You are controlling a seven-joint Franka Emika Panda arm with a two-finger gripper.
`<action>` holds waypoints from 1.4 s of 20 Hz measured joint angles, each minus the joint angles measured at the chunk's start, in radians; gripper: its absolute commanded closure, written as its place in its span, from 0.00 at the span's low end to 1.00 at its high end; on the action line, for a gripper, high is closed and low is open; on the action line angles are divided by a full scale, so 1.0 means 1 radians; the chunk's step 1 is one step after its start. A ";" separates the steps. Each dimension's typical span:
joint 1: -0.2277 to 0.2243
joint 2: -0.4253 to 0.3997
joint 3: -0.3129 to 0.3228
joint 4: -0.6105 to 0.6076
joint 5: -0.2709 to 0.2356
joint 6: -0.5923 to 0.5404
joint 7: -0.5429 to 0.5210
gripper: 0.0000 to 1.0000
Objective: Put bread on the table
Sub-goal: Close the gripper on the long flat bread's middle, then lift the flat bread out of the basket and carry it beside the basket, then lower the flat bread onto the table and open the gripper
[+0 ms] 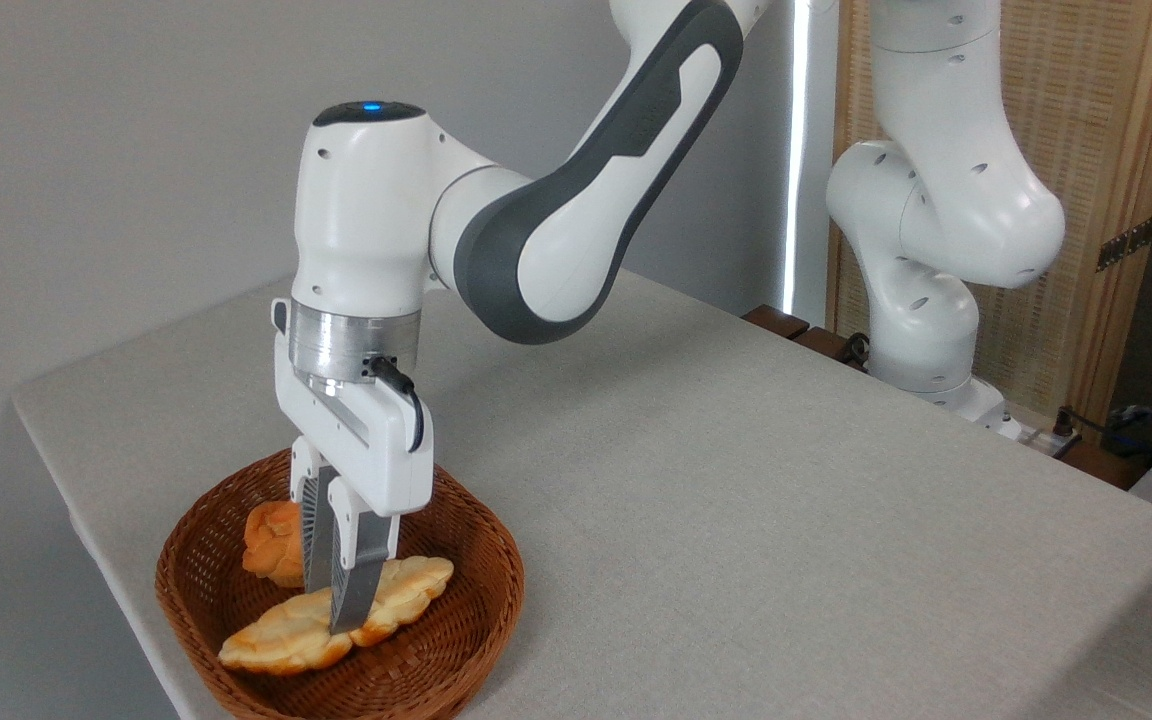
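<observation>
Down in the lower left of the frame, the grab step of the job, by the look of it: white two-finger gripper (338,612) with grey ribbed pads, pointing down at a slant into the round brown woven wicker basket (476,620). Fingers close together, pressed on the middle of the long flat braided bread (276,640), pale gold with browner wavy edges. Squeezing it or only touching it? Hard to tell for sure, but most likely closed on the loaf's thin middle. Bread not lifted, lying slantwise on the basket floor, one end near the front rim, the other end poking out to the right of the fingers. Just behind the fingers, to the left, a small round orange knotted bun (271,540), close beside the loaf. Next move, as a guess: straight up first, slow, high enough to clear the basket wall, then across to the right over the big flat table covered in light grey-beige cloth (736,480), then down and let go. Loaf soft and puffy looking, so maybe bendy at both ends when lifted. Basket bumpy and stiff; cloth smooth and a little rough-woven.
</observation>
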 measured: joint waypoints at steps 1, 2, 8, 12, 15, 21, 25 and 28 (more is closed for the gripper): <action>0.000 -0.010 -0.001 0.003 -0.009 -0.016 -0.001 0.65; 0.000 -0.023 -0.002 0.007 -0.027 -0.039 -0.001 0.65; 0.000 -0.137 -0.003 0.017 -0.111 -0.198 -0.001 0.64; -0.004 -0.221 -0.005 0.017 -0.158 -0.338 -0.001 0.63; -0.009 -0.286 -0.031 0.017 -0.181 -0.491 0.001 0.63; -0.076 -0.361 -0.059 -0.071 -0.210 -0.588 0.000 0.63; -0.123 -0.378 -0.060 -0.158 -0.215 -0.573 0.000 0.63; -0.153 -0.378 -0.060 -0.207 -0.215 -0.536 0.000 0.54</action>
